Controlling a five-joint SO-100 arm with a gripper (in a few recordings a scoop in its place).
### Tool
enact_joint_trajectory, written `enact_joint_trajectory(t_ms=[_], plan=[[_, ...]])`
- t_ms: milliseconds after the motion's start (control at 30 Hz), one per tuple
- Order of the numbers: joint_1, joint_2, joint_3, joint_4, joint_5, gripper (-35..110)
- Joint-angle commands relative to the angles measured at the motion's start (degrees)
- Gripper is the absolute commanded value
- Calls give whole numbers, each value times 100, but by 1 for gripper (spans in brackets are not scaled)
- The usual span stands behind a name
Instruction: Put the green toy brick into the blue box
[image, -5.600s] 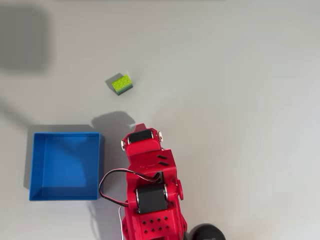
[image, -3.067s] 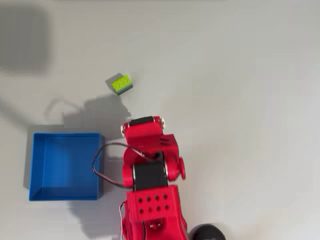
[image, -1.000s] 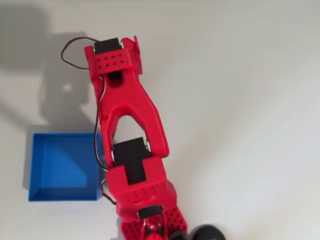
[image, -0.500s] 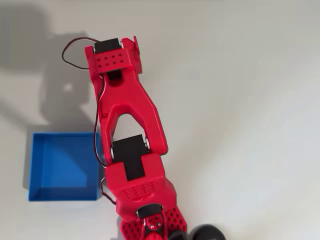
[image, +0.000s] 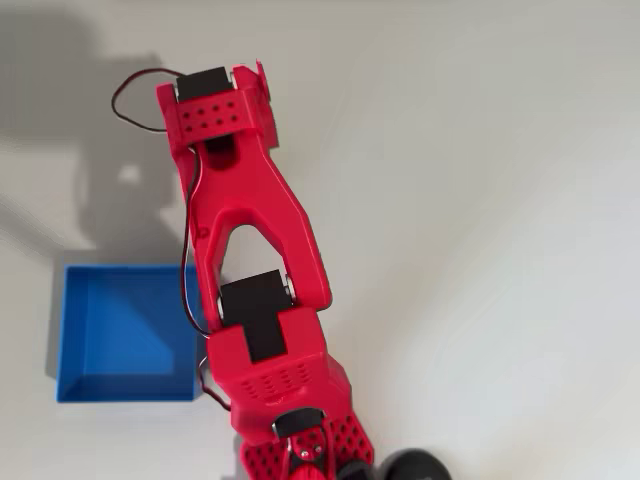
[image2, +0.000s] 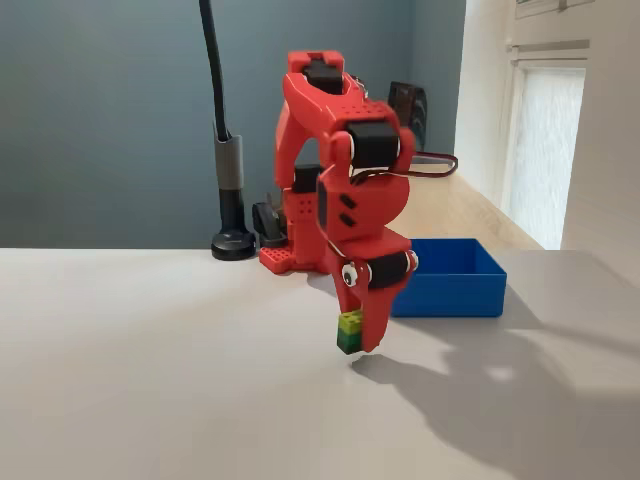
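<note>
Green toy brick (image2: 349, 332), a small studded plastic block with a lime top and darker sides, hangs pinched in the jaws of the red arm's gripper (image2: 356, 334), lifted just clear of the pale, matte counter (image2: 150, 380). From the side you can see that grip plainly. From above, the outstretched arm (image: 240, 230) covers brick and jaws alike. The blue box (image: 125, 330), a glossy square tray with low walls, sits well apart, beside the arm's base.

Green toy brick (image2: 349, 332) lifted; blue box (image2: 452, 280) apart.
</note>
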Motion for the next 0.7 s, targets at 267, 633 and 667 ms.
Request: enact_joint_trajectory(t_ms=[267, 633, 667], plan=[[-650, 1890, 369, 448, -185, 0], [-1995, 3129, 1081, 677, -44, 0], [-2127, 3190, 1081, 729, 0, 0]])
